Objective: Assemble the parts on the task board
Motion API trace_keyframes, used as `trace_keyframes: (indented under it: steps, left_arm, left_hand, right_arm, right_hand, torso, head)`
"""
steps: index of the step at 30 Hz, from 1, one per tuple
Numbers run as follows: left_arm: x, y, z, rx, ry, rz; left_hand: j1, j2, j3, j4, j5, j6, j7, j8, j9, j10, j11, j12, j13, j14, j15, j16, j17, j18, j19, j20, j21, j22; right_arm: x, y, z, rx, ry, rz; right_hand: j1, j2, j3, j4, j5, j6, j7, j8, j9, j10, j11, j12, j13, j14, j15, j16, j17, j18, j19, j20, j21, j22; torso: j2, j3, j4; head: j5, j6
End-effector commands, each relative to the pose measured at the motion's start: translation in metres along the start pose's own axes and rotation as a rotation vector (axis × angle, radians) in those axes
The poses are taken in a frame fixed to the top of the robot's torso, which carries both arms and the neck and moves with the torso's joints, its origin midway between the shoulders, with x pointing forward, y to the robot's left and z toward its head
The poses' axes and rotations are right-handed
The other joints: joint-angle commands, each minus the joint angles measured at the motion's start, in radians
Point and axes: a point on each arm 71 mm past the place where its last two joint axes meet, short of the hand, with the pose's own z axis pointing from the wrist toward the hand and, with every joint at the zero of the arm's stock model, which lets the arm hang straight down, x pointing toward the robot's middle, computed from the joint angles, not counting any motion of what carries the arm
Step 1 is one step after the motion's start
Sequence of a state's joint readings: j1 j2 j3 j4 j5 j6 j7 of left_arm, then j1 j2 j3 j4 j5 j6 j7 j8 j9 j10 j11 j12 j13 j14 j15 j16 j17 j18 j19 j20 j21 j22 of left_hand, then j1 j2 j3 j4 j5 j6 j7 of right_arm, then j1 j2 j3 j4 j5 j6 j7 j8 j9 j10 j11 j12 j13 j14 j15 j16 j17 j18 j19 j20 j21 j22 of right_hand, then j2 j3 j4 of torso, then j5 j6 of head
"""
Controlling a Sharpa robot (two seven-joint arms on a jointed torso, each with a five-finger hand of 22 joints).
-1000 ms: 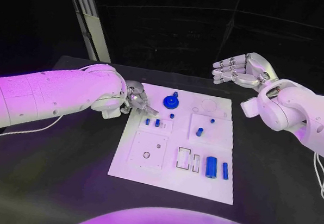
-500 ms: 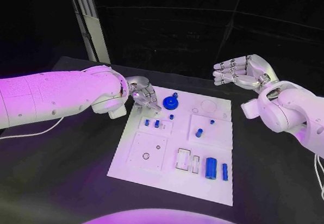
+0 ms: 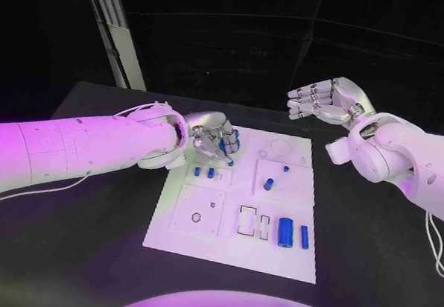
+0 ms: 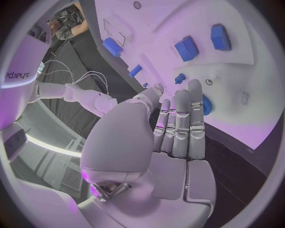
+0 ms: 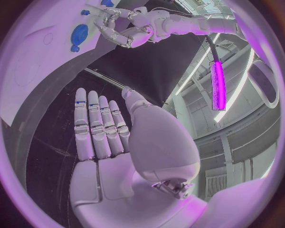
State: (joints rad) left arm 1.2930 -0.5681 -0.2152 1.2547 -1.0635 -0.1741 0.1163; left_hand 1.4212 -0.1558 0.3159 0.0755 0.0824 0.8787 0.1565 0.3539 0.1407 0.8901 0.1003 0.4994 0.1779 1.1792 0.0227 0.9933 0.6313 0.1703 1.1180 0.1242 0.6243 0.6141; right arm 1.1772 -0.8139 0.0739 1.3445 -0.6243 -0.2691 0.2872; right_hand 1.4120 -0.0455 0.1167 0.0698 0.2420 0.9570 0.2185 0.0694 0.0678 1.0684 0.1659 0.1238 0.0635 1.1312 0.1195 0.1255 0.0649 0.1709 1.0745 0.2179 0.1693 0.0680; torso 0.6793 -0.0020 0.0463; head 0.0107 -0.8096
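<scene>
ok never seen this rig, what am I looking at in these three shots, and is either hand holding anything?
It is a two-armed robot at a black table; each white arm ends in a silver many-fingered hand. The square picture comes from a camera on the robot's head, looking down. The two round ones come from fisheye cameras at the wrists, each looking out past its own palm.

On the table lies the white task board, a flat plate with recesses. Small blue parts sit on it: a round blue gear-like disc near the far edge, short blue pegs in the middle and two longer blue cylinders near the robot.

The left hand hovers over the board's far left corner, close to the disc, fingers apart, holding nothing. The right hand is raised beyond the board, open and empty.
</scene>
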Motion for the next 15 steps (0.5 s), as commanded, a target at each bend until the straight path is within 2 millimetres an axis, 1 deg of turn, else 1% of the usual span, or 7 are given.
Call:
trace_keyframes:
  steps: [1, 5, 7, 9, 11, 13, 15]
  left_arm:
    - [-0.002, -0.007, 0.004, 0.085, -0.037, 0.143]
    - [0.000, -0.008, 0.009, 0.080, -0.013, 0.184]
    - [0.002, -0.008, 0.012, 0.075, 0.008, 0.197]
    - [0.003, -0.009, 0.014, 0.070, 0.021, 0.204]
    - [0.004, -0.009, 0.016, 0.064, 0.032, 0.209]
    - [0.005, -0.008, 0.018, 0.054, 0.045, 0.212]
    - [0.006, -0.008, 0.019, 0.044, 0.057, 0.217]
  left_hand:
    - [-0.014, -0.001, -0.003, -0.010, 0.001, 0.013, -0.002, -0.017, -0.014, 0.012, -0.001, -0.008, -0.017, 0.052, -0.004, 0.058, 0.063, 0.014, 0.030, -0.003, 0.006, -0.001]
    - [-0.027, 0.000, -0.005, -0.020, 0.001, 0.038, -0.007, -0.039, -0.034, 0.030, -0.008, -0.014, -0.042, 0.163, -0.012, 0.205, 0.242, 0.013, 0.093, -0.011, 0.034, 0.010]
    - [-0.034, 0.001, -0.006, -0.022, 0.001, 0.056, -0.013, -0.045, -0.041, 0.045, -0.013, -0.017, -0.053, 0.227, -0.018, 0.293, 0.363, 0.013, 0.136, -0.017, 0.060, 0.024]
    - [-0.041, 0.001, -0.005, -0.024, 0.001, 0.068, -0.016, -0.052, -0.047, 0.059, -0.017, -0.022, -0.062, 0.269, -0.022, 0.353, 0.453, 0.003, 0.184, -0.023, 0.131, 0.088]
    - [-0.046, 0.001, -0.004, -0.027, 0.001, 0.075, -0.017, -0.059, -0.052, 0.068, -0.019, -0.028, -0.071, 0.286, -0.025, 0.378, 0.488, -0.009, 0.220, -0.027, 0.202, 0.158]
    - [-0.048, 0.000, -0.004, -0.029, 0.001, 0.078, -0.018, -0.064, -0.056, 0.072, -0.020, -0.033, -0.077, 0.293, -0.026, 0.387, 0.499, -0.016, 0.236, -0.029, 0.238, 0.194]
    - [-0.049, -0.001, -0.004, -0.030, 0.001, 0.080, -0.018, -0.067, -0.058, 0.073, -0.020, -0.037, -0.080, 0.297, -0.027, 0.391, 0.504, -0.019, 0.245, -0.030, 0.255, 0.212]
  right_arm:
    - [0.001, 0.002, 0.001, -0.016, 0.005, 0.001]
    - [0.002, 0.002, 0.001, -0.016, 0.005, 0.002]
    - [0.002, 0.003, 0.002, -0.016, 0.006, 0.002]
    - [0.002, 0.003, 0.002, -0.016, 0.006, 0.002]
    - [0.003, 0.003, 0.002, -0.017, 0.007, 0.003]
    - [0.003, 0.003, 0.002, -0.017, 0.008, 0.003]
    - [0.003, 0.003, 0.002, -0.017, 0.008, 0.003]
  right_hand:
    - [-0.001, 0.012, 0.005, -0.004, -0.003, 0.007, -0.003, 0.005, 0.001, 0.000, -0.008, 0.004, -0.001, 0.000, -0.006, 0.004, 0.000, 0.013, 0.007, -0.001, -0.007, 0.001]
    - [-0.001, 0.012, 0.005, -0.004, -0.004, 0.006, -0.001, 0.004, 0.000, -0.001, -0.007, 0.004, -0.001, 0.000, -0.006, 0.004, 0.000, 0.013, 0.008, -0.001, -0.007, 0.001]
    - [-0.001, 0.011, 0.006, -0.005, -0.005, 0.005, 0.000, 0.003, 0.000, -0.002, -0.007, 0.003, -0.001, -0.001, -0.006, 0.004, 0.000, 0.013, 0.008, -0.001, -0.008, 0.001]
    - [-0.001, 0.011, 0.006, -0.005, -0.005, 0.005, 0.000, 0.003, 0.000, -0.002, -0.007, 0.003, -0.001, -0.001, -0.006, 0.004, 0.000, 0.013, 0.008, -0.001, -0.008, 0.001]
    - [-0.001, 0.010, 0.006, -0.005, -0.005, 0.004, 0.001, 0.002, 0.000, -0.003, -0.006, 0.003, -0.001, -0.002, -0.006, 0.004, 0.000, 0.012, 0.008, -0.001, -0.008, 0.001]
    - [-0.001, 0.010, 0.006, -0.005, -0.005, 0.004, 0.001, 0.002, 0.000, -0.003, -0.006, 0.003, -0.001, -0.002, -0.006, 0.004, 0.000, 0.012, 0.008, -0.001, -0.008, 0.001]
    - [-0.002, 0.010, 0.006, -0.006, -0.006, 0.003, 0.002, 0.001, -0.001, -0.005, -0.005, 0.003, -0.001, -0.002, -0.005, 0.004, 0.000, 0.012, 0.008, -0.001, -0.009, 0.001]
  torso:
    - [0.001, -0.0001, -0.0015]
    - [0.001, 0.0000, -0.0003]
    - [0.001, 0.0006, 0.0003]
    - [0.001, 0.0011, 0.0011]
    - [0.001, 0.0010, 0.0019]
    - [0.001, 0.0007, 0.0028]
    - [0.000, 0.0014, 0.0037]
  head:
    - [-0.003, 0.003]
    - [-0.006, 0.004]
    - [-0.007, 0.002]
    - [-0.009, 0.001]
    - [-0.011, 0.000]
    - [-0.012, 0.000]
    - [-0.013, -0.001]
